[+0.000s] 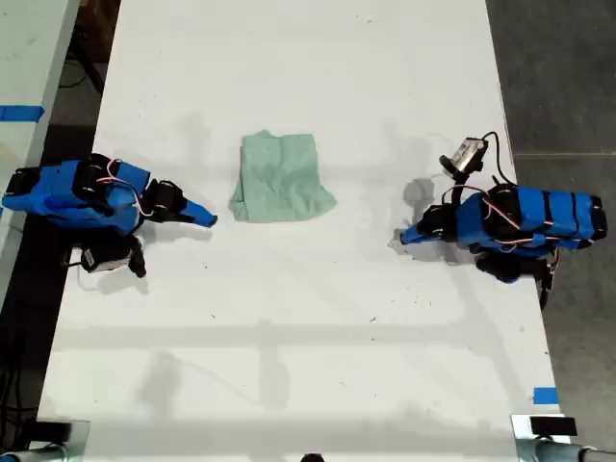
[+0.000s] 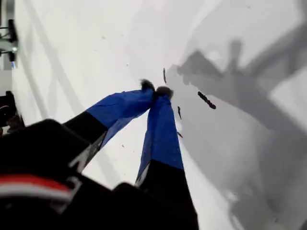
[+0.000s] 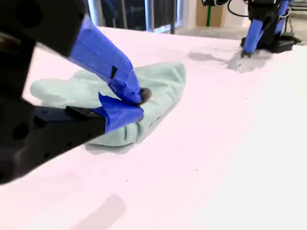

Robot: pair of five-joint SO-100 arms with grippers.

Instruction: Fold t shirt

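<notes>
The pale mint-green t shirt (image 1: pixel 282 178) lies folded into a small wrinkled bundle on the white table (image 1: pixel 308 337), a little left of centre in the exterior view. My second gripper (image 1: pixel 210 220) rests on the table just short of the bundle's near corner, jaws shut and empty. In the second wrist view the t shirt (image 3: pixel 158 88) lies right behind my second gripper (image 3: pixel 140 101). My first gripper (image 1: pixel 404 236) sits at the exterior view's right, well away from the cloth. In the first wrist view my first gripper (image 2: pixel 156 90) is shut over bare table.
The first arm's blue body (image 1: pixel 525 223) lies by the table edge at the exterior view's right, with dark floor (image 1: pixel 568 77) beyond. A blue tape mark (image 1: pixel 545 395) sits near that view's lower right. Small dark marks (image 2: pixel 206 100) dot the table by my first gripper.
</notes>
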